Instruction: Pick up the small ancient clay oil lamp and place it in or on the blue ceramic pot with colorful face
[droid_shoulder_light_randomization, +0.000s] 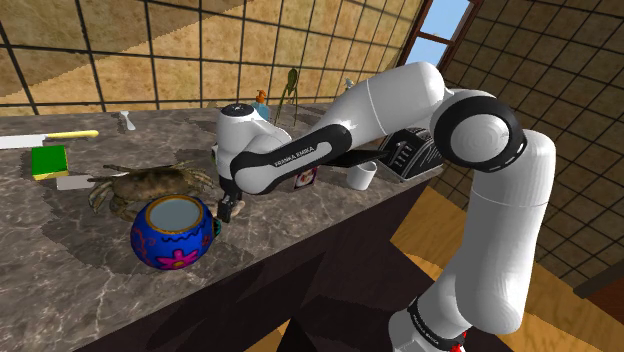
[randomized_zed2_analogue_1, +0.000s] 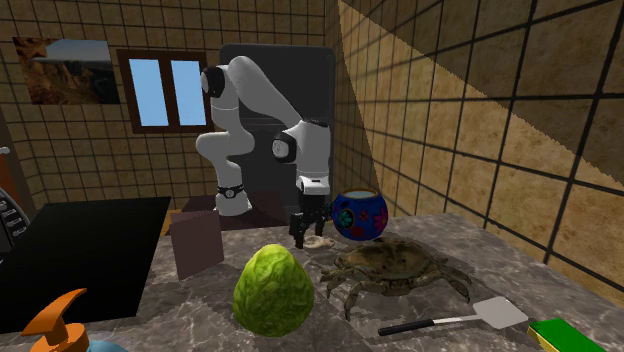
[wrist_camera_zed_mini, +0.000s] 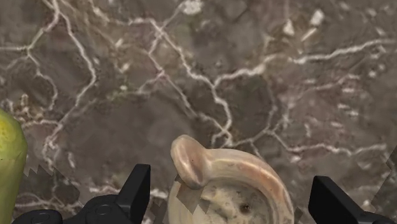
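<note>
**Gripper open wide over lamp, lamp not clasped**

Gripper (wrist_camera_zed_mini: 230, 183) is low over the marble counter (droid_shoulder_light_randomization: 60, 250), pointing down, fingers (wrist_camera_zed_mini: 137, 188) spread wide. The oil lamp (wrist_camera_zed_mini: 222, 188) sits on the counter between them: pale beige, rounded body w/ a curved loop handle and a small dark hole in its top. There is a gap btwn the lamp and each finger, so no contact on either side, and the lamp is a bit nearer one finger than the other.

In the second exterior view the gripper (randomized_zed2_analogue_1: 303, 238) stands vertical w/ the lamp (randomized_zed2_analogue_1: 320, 241) at its tips. The blue pot (randomized_zed2_analogue_1: 360, 215) is just beside, on that view's right, apart from the lamp.

Shoulder view: gripper (droid_shoulder_light_randomization: 227, 211) is just right of the blue pot (droid_shoulder_light_randomization: 172, 232), near the counter's front edge. The pot is upright, round, w/ bright red, green and yellow markings, its mouth up and a pale grey-blue inside showing.

A brown crab (droid_shoulder_light_randomization: 150, 185) lies close behind the pot in that view. A green egg-shaped thing (randomized_zed2_analogue_1: 273, 290) stands on the counter near the lamp, and its edge shows beside one finger in the wrist view. A white cup (droid_shoulder_light_randomization: 362, 176) stands further along the counter; can't tell its contents.
</note>
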